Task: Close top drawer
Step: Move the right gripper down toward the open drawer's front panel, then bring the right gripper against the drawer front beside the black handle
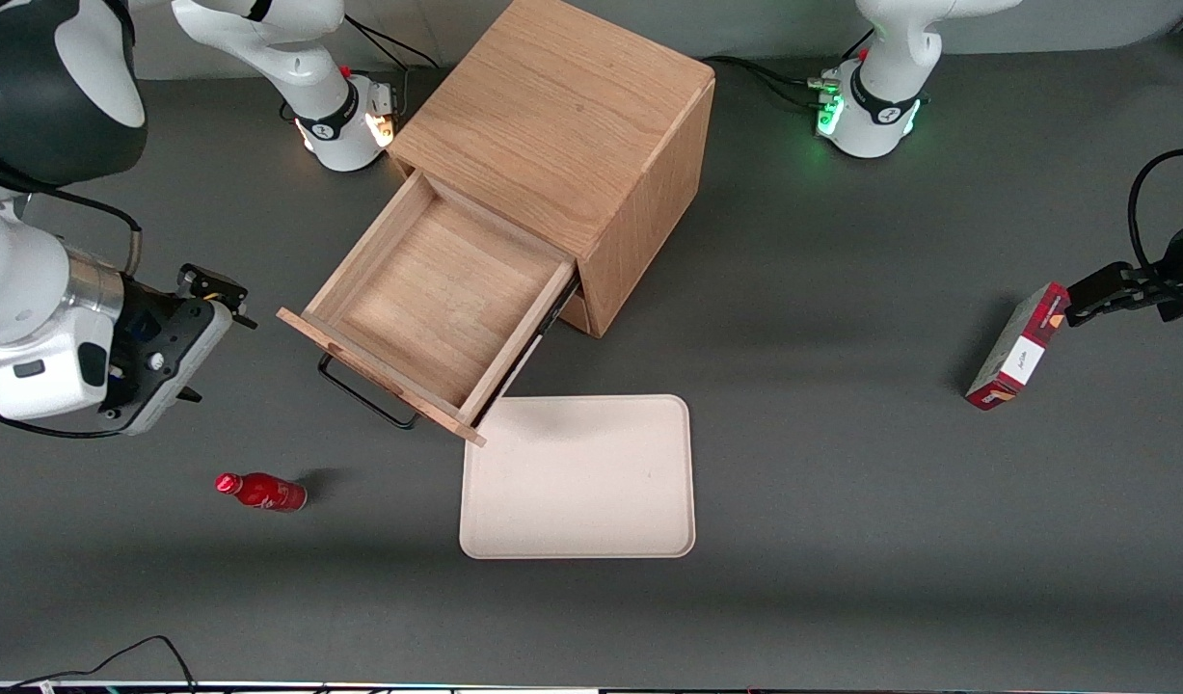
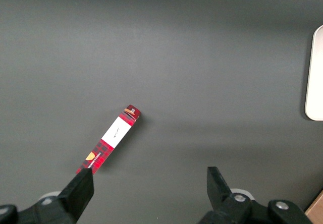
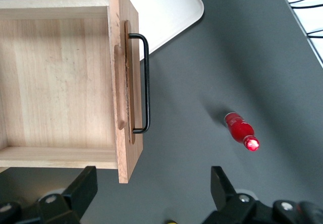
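Note:
The top drawer (image 1: pixel 437 299) of the oak cabinet (image 1: pixel 562 116) stands pulled far out, empty, its flat front (image 1: pixel 379 376) and thin black bar handle (image 1: pixel 364 395) facing the front camera. My right gripper (image 1: pixel 196 333) hovers above the table beside the drawer front, toward the working arm's end, open and empty. In the right wrist view the drawer front (image 3: pixel 123 82) and handle (image 3: pixel 145 82) lie just ahead of my gripper (image 3: pixel 151 188), whose fingers (image 3: pixel 83 183) are wide apart with only table between them. The lower drawer is hidden under the open one.
A cream tray (image 1: pixel 578 477) lies on the table right in front of the drawer. A small red bottle (image 1: pixel 261 492) lies on its side nearer the front camera than my gripper. A red box (image 1: pixel 1017 347) stands toward the parked arm's end.

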You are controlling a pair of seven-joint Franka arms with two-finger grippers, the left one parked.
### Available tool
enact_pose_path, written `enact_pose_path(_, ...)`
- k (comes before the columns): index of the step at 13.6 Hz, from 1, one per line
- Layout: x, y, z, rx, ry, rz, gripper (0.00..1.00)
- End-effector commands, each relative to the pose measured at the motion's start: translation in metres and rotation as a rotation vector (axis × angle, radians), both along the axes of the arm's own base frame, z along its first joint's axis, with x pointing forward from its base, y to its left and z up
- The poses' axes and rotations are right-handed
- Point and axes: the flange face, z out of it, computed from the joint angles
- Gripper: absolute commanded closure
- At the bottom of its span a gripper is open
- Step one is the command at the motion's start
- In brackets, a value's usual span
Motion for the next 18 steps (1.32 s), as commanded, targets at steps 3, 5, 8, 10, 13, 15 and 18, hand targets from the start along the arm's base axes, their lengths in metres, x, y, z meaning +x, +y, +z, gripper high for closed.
enact_pose_path(3, 0.024, 0.006, -0.066, 0.039, 0.123, -0.048, 0.0)
enact_pose_path(5, 0.032, 0.009, -0.097, 0.049, 0.177, -0.089, 0.0)
enact_pose_path(8, 0.038, 0.01, -0.133, 0.081, 0.245, -0.1, 0.0)
enact_pose_path(10, 0.039, 0.012, -0.148, 0.074, 0.264, -0.139, 0.0)
enact_pose_path(13, 0.047, 0.017, -0.167, 0.084, 0.25, -0.144, 0.0)
enact_pose_path(15, 0.046, 0.016, -0.176, 0.081, 0.26, -0.146, 0.0)
enact_pose_path(18, 0.047, 0.018, -0.195, 0.101, 0.267, -0.158, 0.0)
